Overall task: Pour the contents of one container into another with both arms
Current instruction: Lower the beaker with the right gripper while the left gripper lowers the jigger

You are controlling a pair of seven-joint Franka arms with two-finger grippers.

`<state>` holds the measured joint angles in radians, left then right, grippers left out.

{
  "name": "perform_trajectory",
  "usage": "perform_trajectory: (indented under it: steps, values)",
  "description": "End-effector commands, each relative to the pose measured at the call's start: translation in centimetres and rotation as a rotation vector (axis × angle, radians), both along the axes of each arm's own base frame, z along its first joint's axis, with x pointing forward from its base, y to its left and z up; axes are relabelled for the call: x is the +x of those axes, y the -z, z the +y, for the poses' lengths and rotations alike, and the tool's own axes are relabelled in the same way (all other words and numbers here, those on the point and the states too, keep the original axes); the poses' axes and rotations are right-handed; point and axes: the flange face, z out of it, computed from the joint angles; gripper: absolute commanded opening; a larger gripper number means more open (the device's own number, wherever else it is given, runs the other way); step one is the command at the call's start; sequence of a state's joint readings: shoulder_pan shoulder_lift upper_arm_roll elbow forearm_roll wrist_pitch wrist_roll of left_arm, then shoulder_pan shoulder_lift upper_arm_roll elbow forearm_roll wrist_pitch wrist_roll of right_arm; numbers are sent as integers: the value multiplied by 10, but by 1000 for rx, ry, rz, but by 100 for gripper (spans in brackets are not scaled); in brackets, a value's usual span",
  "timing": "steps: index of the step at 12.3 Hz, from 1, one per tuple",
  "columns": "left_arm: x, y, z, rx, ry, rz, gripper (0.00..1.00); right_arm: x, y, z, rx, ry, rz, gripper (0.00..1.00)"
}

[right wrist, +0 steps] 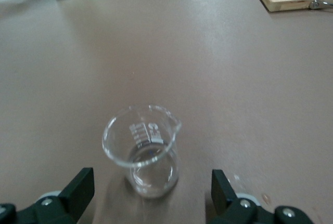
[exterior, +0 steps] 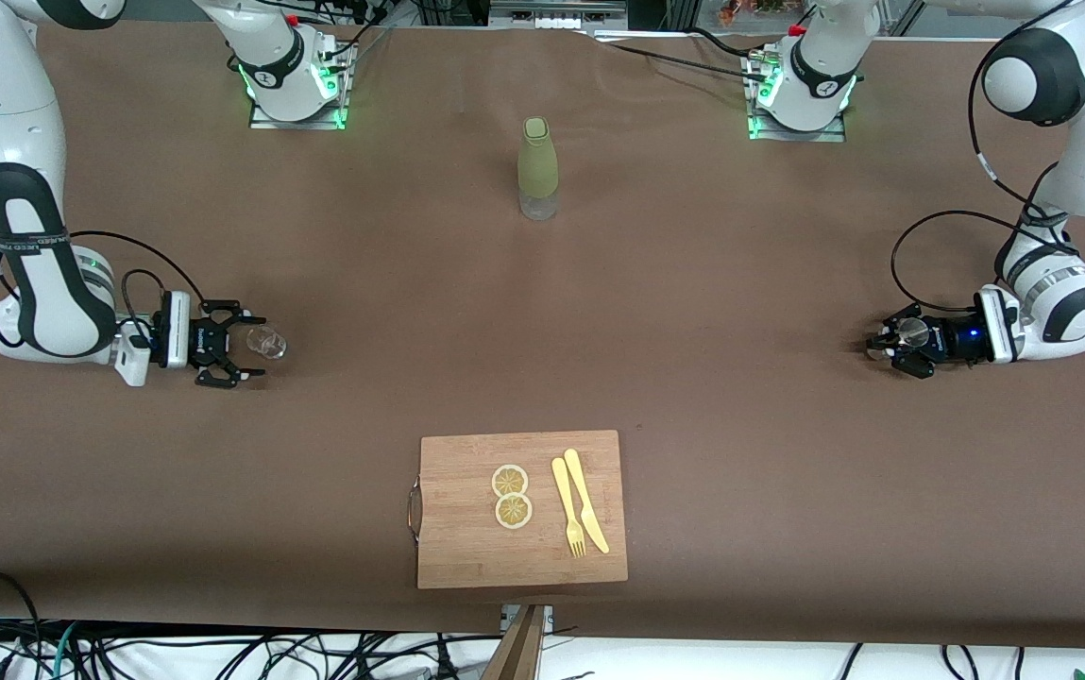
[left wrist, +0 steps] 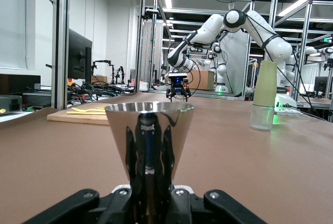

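Observation:
A clear glass beaker [exterior: 266, 342] stands on the brown table toward the right arm's end. My right gripper [exterior: 242, 347] is open, low at the table, its fingertips on either side of the beaker [right wrist: 143, 154] without touching it. In the right wrist view the two black fingers [right wrist: 78, 188] flank the glass. Toward the left arm's end, my left gripper [exterior: 887, 348] is shut on a shiny metal cone-shaped cup [exterior: 912, 332], low at the table. The cup [left wrist: 150, 130] fills the middle of the left wrist view, upright, with my left gripper [left wrist: 150, 203] clamped on its narrow base.
An olive-sleeved bottle [exterior: 538, 168] with a clear base stands mid-table near the arms' bases. A wooden cutting board [exterior: 466, 548] near the front camera carries two lemon slices [exterior: 511, 496] and a yellow knife and fork [exterior: 578, 515].

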<state>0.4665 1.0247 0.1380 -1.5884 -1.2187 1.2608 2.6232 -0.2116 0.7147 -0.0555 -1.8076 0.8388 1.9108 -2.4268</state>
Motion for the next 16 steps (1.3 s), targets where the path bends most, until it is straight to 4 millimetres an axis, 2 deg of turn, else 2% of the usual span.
perform_trajectory:
  steps: [1, 4, 6, 9, 14, 16]
  values:
    - [1, 0, 3, -16, 44, -40, 0, 7, -22, -14, -53, -41, -29, 100]
    - [1, 1, 3, -14, 45, -97, 0, 16, -63, -21, -157, -49, -41, 100]
    - [-1, 5, 1, -22, 49, -124, 0, 27, -105, -4, -285, -66, -48, 100]
    - [0, 8, 1, -23, 55, -143, 0, 31, -149, 11, -411, -1, 12, 100]
    - [-5, 19, 0, -29, 52, -130, 0, 33, -223, 48, -624, 145, 80, 100]
    - [-6, 21, -1, -31, 53, -126, 0, 29, -244, 63, -699, 226, 132, 100]
